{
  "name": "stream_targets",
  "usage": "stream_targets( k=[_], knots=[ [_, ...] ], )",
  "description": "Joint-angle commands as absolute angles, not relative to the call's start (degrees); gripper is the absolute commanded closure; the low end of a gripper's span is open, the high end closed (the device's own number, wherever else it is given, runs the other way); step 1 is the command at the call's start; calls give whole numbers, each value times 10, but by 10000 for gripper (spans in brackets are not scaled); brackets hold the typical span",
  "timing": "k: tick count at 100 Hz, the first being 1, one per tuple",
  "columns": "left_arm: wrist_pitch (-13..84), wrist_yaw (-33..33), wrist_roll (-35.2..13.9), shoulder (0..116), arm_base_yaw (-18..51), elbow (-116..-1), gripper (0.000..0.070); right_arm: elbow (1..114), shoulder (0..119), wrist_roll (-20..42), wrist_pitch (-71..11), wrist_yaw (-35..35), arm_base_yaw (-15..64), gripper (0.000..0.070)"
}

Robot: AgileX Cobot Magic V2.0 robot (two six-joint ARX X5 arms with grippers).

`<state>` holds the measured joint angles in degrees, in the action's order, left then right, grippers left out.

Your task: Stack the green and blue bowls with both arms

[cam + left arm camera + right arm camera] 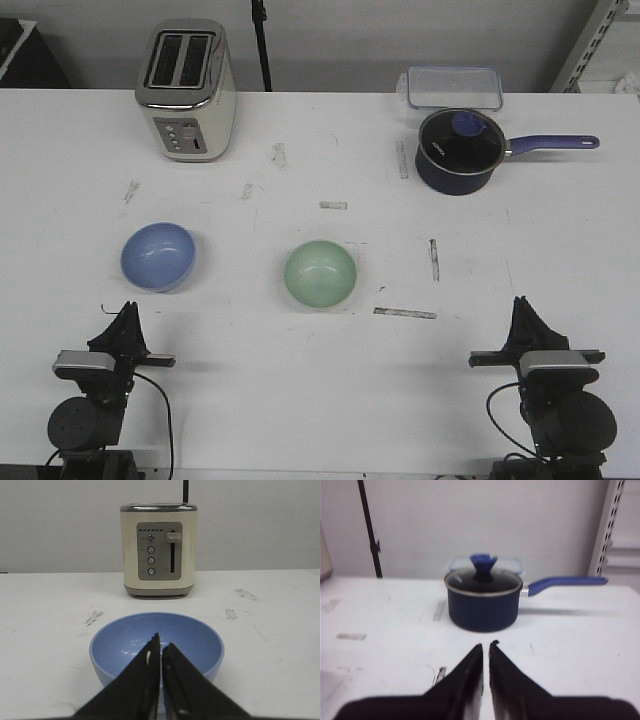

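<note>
The left gripper (160, 647) covers the near rim and part of the inside of the blue bowl (195, 640) in the left wrist view, both fingers cut off by the picture's edge. The right wrist view is blurred: the saucepan (482, 602) shows soft outlines and hides most of the clear lidded container (512, 562) behind it. In the front view, the bases of both arms run off the frame, and the toaster (187, 90) control markings are too small to read.

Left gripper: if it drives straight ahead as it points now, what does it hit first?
Likely the blue bowl: the left gripper, jaws together, points at its near rim. The toaster stands farther along the same line. If the fingers travel above rim height they might clear the bowl; depth is unclear.
</note>
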<state>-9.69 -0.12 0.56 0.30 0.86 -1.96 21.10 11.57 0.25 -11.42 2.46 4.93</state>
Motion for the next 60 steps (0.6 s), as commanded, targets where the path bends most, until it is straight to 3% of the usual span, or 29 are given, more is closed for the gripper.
stream_targets(
  k=[1, 60],
  knots=[
    [-103, -2, 8, 2, 8, -7, 699, 212, 102, 2, -112, 25, 51, 688],
    [-103, -2, 8, 2, 8, -7, 699, 212, 75, 1, -111, 26, 52, 688]
  ],
)
